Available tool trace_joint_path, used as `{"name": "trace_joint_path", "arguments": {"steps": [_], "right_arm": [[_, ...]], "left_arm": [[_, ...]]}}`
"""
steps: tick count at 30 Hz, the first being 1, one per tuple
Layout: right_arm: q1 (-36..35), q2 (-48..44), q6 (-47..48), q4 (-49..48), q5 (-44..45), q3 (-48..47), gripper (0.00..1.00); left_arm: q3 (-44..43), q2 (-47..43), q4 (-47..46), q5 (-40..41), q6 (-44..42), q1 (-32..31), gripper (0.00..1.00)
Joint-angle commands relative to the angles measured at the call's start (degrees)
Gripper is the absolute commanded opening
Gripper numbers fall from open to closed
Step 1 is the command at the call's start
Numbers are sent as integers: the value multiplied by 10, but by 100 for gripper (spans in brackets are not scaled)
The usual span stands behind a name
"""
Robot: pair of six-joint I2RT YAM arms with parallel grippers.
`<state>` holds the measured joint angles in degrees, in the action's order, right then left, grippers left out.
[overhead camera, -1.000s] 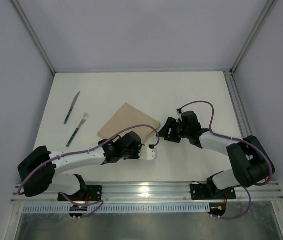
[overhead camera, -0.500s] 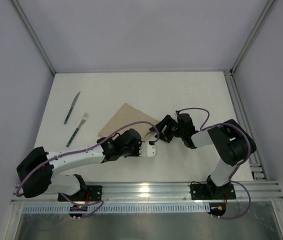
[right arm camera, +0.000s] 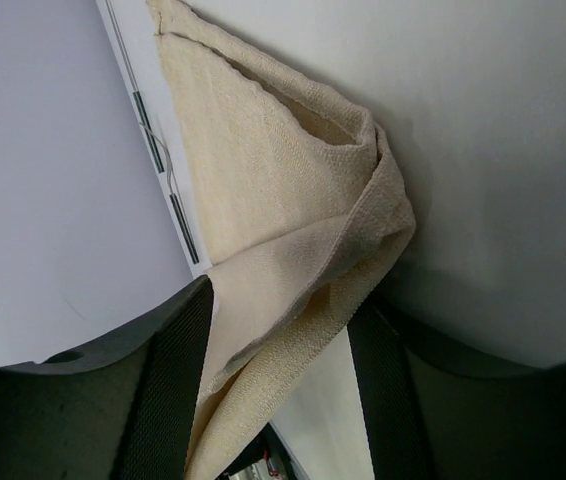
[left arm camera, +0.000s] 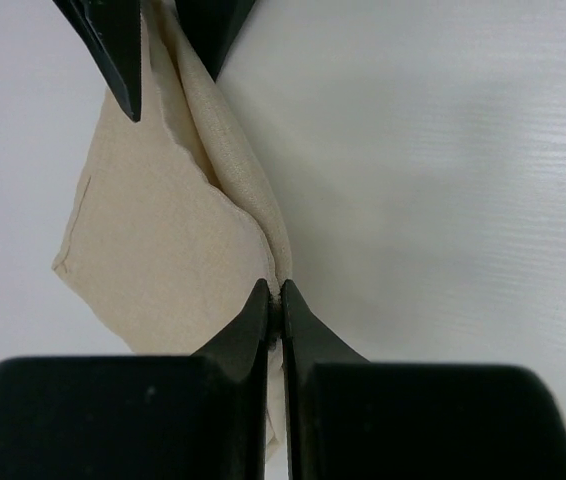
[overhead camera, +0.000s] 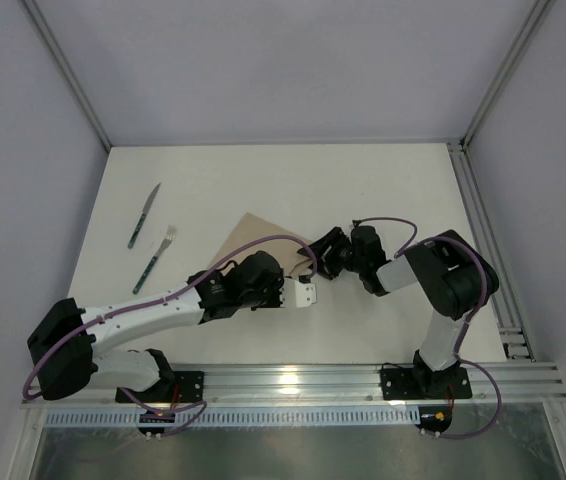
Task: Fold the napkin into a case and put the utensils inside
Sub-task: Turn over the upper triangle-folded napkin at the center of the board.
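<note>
The beige napkin (overhead camera: 248, 238) lies at mid-table, its near right edge lifted and bunched between both grippers. My left gripper (overhead camera: 301, 280) is shut on a fold of the cloth edge (left arm camera: 238, 200); its jaws (left arm camera: 275, 293) meet on the fabric. My right gripper (overhead camera: 319, 262) is just beyond it, and its fingers (left arm camera: 113, 50) are closing on the same raised edge. In the right wrist view the doubled cloth (right arm camera: 263, 170) fills the gap between the right gripper's (right arm camera: 283, 310) fingers. The teal-handled knife (overhead camera: 144, 215) and fork (overhead camera: 155, 258) lie apart at the left.
The table's left edge runs close beside the knife and fork. A metal rail (overhead camera: 478, 230) lines the table's right side. The left arm (overhead camera: 153, 310) stretches across the near part of the table. Grey walls close in the back and sides.
My right gripper has moved left onto the napkin's right corner. My left gripper has risen slightly. The napkin's right part has been lifted and drawn left, so less cloth lies flat.
</note>
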<state>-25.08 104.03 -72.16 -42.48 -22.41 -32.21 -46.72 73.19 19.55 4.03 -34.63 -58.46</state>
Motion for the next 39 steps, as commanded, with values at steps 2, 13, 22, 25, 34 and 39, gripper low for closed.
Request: {"name": "trace_joint_path", "arguments": {"steps": [2, 13, 22, 25, 34, 39], "right_arm": [[-2, 35, 19, 57, 68, 8, 57], [-1, 43, 28, 42, 60, -10, 16], [-1, 32, 43, 27, 47, -6, 4], [-1, 21, 54, 27, 39, -6, 4], [-1, -8, 62, 13, 28, 16, 4], [-1, -22, 86, 38, 35, 13, 4]], "left_arm": [[-12, -18, 14, -28, 11, 2, 0], [24, -27, 39, -114, 11, 3, 0], [49, -9, 55, -157, 1, 3, 1], [53, -3, 51, -169, 2, 3, 7], [66, 31, 44, -190, -4, 3, 37], [57, 18, 66, -199, -7, 3, 45]]}}
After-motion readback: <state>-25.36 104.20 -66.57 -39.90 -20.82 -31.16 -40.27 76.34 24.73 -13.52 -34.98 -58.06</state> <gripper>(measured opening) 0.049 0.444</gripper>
